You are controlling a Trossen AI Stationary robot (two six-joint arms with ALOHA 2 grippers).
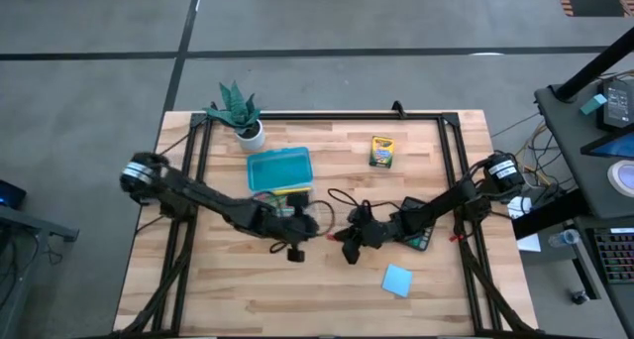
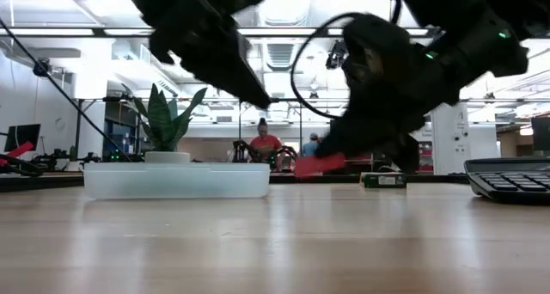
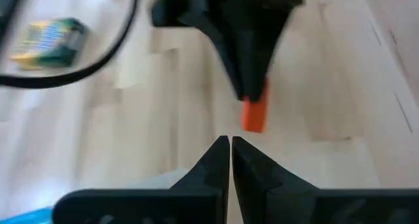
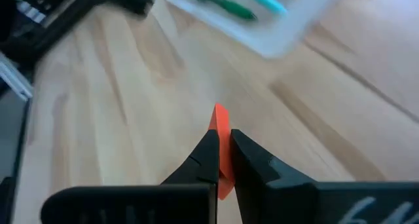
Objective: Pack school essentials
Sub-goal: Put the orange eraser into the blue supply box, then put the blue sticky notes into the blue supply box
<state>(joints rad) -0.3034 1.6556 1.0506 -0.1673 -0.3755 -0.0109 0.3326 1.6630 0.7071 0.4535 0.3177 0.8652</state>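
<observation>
A small red piece (image 4: 221, 122) is held above the wood table, with my right gripper (image 4: 221, 140) shut on it near the table's middle (image 1: 344, 238). My left gripper (image 3: 230, 142) is shut and empty. It hangs raised just left of the right gripper, by the near right corner of the pale blue tray (image 1: 279, 169), and points at the red piece (image 3: 254, 114). Green and blue pens (image 4: 236, 4) lie in the tray. A crayon box (image 1: 381, 151) lies flat at the far right. A blue sticky pad (image 1: 397, 280) lies flat at the near right. My right gripper pinches the red piece between its two fingers, and one end (image 4: 219, 114) sticks out past the fingertips. The fingers slant down from the table's right side. In the low view the piece (image 2: 320, 165) hangs clear of the table top.
A potted green plant (image 1: 238, 111) stands at the far left corner beyond the tray. A dark calculator (image 1: 418, 237) lies under my right arm. Black cables (image 1: 342, 198) loop over the table's middle. Bare wood lies along the near edge.
</observation>
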